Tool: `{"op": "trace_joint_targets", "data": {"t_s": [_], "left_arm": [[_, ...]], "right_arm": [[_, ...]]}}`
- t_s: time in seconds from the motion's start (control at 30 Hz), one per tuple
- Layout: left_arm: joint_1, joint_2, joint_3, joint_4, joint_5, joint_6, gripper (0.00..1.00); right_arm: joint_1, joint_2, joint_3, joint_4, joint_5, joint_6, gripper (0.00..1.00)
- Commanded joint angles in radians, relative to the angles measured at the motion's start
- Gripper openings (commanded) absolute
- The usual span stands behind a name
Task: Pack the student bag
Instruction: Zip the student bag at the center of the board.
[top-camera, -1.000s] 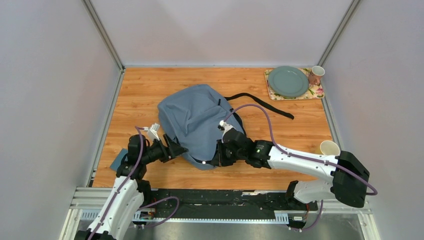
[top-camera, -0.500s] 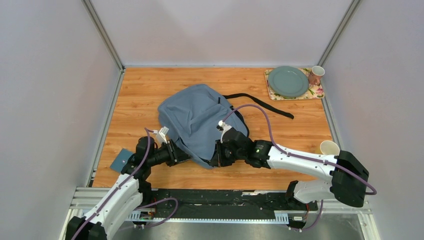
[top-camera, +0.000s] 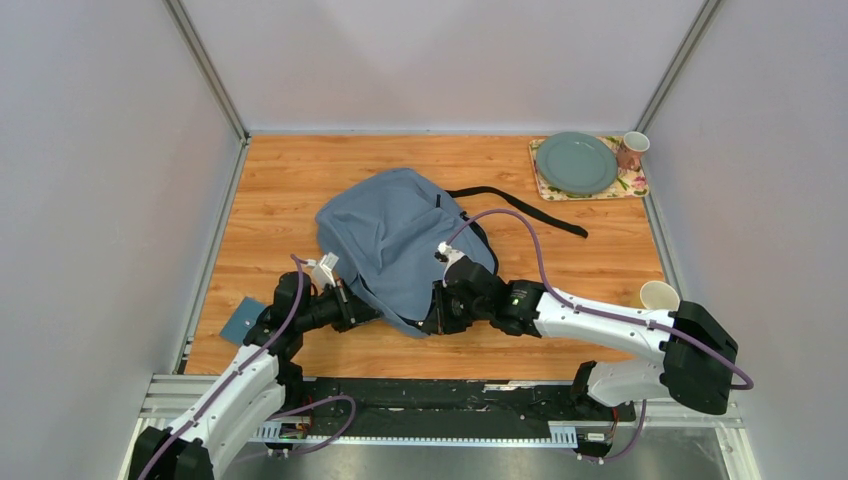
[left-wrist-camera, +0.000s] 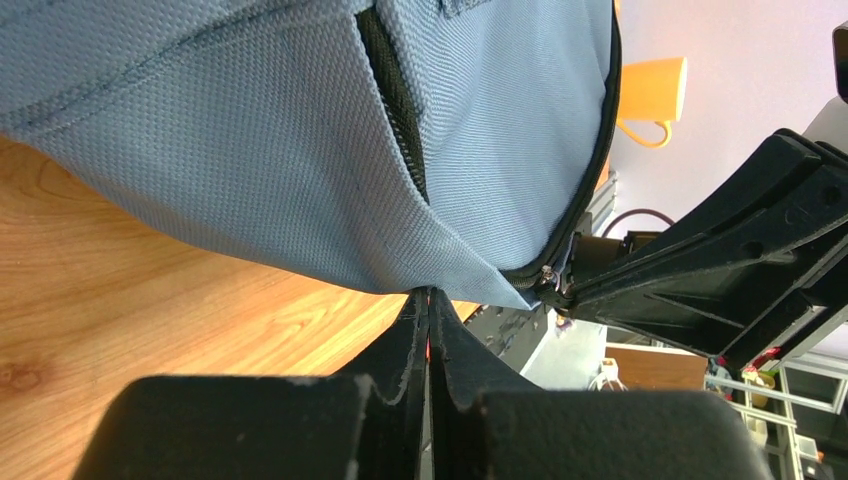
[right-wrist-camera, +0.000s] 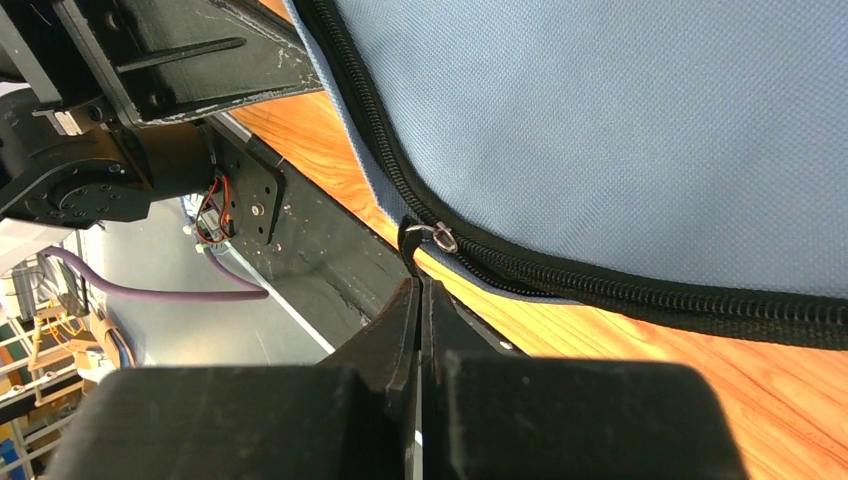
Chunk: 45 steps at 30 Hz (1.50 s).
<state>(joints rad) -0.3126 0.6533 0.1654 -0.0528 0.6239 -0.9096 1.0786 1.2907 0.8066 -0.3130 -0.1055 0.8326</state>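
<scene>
The bag (top-camera: 395, 240) lies in the middle of the surface (top-camera: 300, 180) in the top view. Its long axis runs from the lower centre of the frame up towards the back wall, and a black strap (top-camera: 520, 205) trails out to the right. Its near edge sits between the two sets of jaws, so both arms are about equally close. The left arm (top-camera: 250, 375) comes in from the lower left and the right arm (top-camera: 600, 320) from the lower right.

In the left wrist view, the left jaws are pressed together on the lowest tip of the bag's fabric edge (left-wrist-camera: 445, 280), and they appear to pinch it. In the right wrist view, the right jaws are clamped on the black pull (right-wrist-camera: 410, 240). The pull hangs from the slider ring (right-wrist-camera: 443, 238) just above the jaw tips.

The coming move turns on the zip (right-wrist-camera: 620, 295). From the slider it runs one way towards the upper left of the right wrist frame and the other way along the lower right. The pull probably has to travel along that line, away from the left jaws' pinch, so the fabric stays taut and the bag opens for packing.

A blue card (top-camera: 243, 320) lies at the lower left, a yellow cup (top-camera: 657, 295) at the right edge, and a plate (top-camera: 576, 163) and mug (top-camera: 631, 150) at the upper right. No brand, label or writing can be read anywhere.
</scene>
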Motion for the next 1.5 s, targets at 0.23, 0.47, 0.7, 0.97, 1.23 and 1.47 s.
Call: {"op": "trace_joint_targets", "data": {"t_s": [0.23, 0.47, 0.7, 0.97, 1.23, 1.47], "left_arm": [[-0.003, 0.005, 0.036, 0.028, 0.014, 0.023, 0.08], [-0.003, 0.014, 0.036, 0.044, 0.030, 0.017, 0.08], [-0.002, 0.009, 0.034, 0.048, 0.033, 0.011, 0.08], [-0.002, 0.009, 0.028, 0.047, 0.034, 0.011, 0.08], [-0.003, 0.000, 0.025, 0.048, 0.037, 0.005, 0.08], [-0.002, -0.006, 0.019, 0.048, 0.036, -0.006, 0.08]], "right_arm": [[0.000, 0.033, 0.032, 0.009, -0.014, -0.033, 0.12], [0.000, 0.067, 0.046, 0.015, -0.033, -0.035, 0.17], [0.000, 0.071, 0.054, 0.048, -0.026, -0.001, 0.42], [0.000, 0.067, 0.025, 0.115, -0.026, 0.095, 0.54], [0.000, 0.105, 0.049, 0.046, 0.038, 0.171, 0.39], [0.004, 0.113, 0.049, 0.025, 0.085, 0.243, 0.40]]}}
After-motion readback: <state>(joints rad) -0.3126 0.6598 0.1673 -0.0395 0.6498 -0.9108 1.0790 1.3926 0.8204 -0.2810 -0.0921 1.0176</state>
